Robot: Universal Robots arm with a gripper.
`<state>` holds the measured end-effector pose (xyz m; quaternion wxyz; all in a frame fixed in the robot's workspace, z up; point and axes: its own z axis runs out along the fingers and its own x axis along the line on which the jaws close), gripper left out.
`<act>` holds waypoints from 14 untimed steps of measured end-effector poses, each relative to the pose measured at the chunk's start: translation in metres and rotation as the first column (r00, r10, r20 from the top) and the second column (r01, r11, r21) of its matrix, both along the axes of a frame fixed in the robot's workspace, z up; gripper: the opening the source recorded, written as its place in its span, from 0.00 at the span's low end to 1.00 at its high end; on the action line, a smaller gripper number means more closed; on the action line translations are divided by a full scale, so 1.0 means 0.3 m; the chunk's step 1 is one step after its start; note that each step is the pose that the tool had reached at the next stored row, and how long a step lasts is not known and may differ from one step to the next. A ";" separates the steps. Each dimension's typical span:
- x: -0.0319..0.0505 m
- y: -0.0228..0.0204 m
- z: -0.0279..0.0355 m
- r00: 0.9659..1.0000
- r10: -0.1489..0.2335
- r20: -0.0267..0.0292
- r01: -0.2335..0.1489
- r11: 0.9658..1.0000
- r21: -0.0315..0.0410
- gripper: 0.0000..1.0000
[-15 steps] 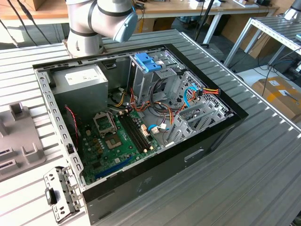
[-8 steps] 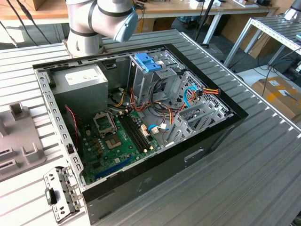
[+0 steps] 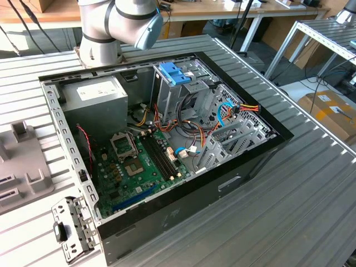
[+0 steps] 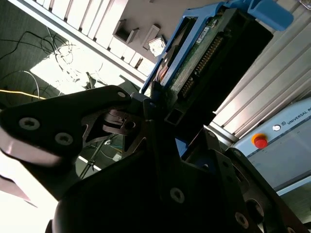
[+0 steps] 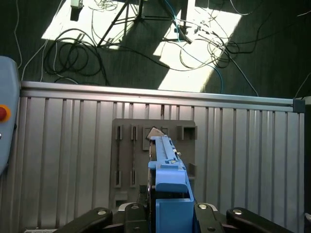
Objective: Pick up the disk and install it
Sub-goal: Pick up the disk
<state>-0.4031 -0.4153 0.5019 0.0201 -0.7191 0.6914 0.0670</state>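
Over the ribbed grey metal desk (image 5: 63,165), the black robot gripper (image 4: 158,114) is holding the disk (image 4: 214,53), a flat dark hard drive in a bright blue plastic carrier with a blue end tab. The fingers (image 4: 154,136) are pinching one end of it from both sides, and the rest is sticking out away from the wrist.

The second wrist view is giving me the flat face: green circuit board, a row of connector pins, and the blue rail running along the edge. It's also catching a grey-blue pendant (image 4: 261,141) with a red button, sitting off to the side.

The first wrist view is showing the disk (image 5: 167,189) edge-on instead, lined up over a grey slotted fixture plate (image 5: 126,160) that's lying on the desk. It's hanging clear of the plate. Past the desk edge there's a dark floor (image 5: 272,58) with loose cables and sun patches.

The exterior view is showing the open black computer case (image 3: 183,206) sitting on the desk. Inside are a green motherboard (image 3: 139,167), a big grey metal box (image 3: 94,94) with a white label in one corner, and a paler blue plastic bracket (image 3: 172,72) with slotted handles on top of the metal drive cage (image 3: 194,94). The grey arm (image 3: 119,22) is standing behind the case. The fixture plate (image 3: 22,161) is lying at the exterior view's left, near the case wall.
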 end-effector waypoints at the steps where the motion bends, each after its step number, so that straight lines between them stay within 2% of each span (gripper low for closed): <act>1: 0.000 -0.002 0.000 1.000 0.000 0.000 0.000 1.000 0.000 0.36; 8: 0.000 -0.018 -0.001 1.000 0.000 0.000 0.000 1.000 0.000 0.36; 14: 0.000 -0.041 -0.001 1.000 0.000 0.000 0.000 1.000 0.000 0.36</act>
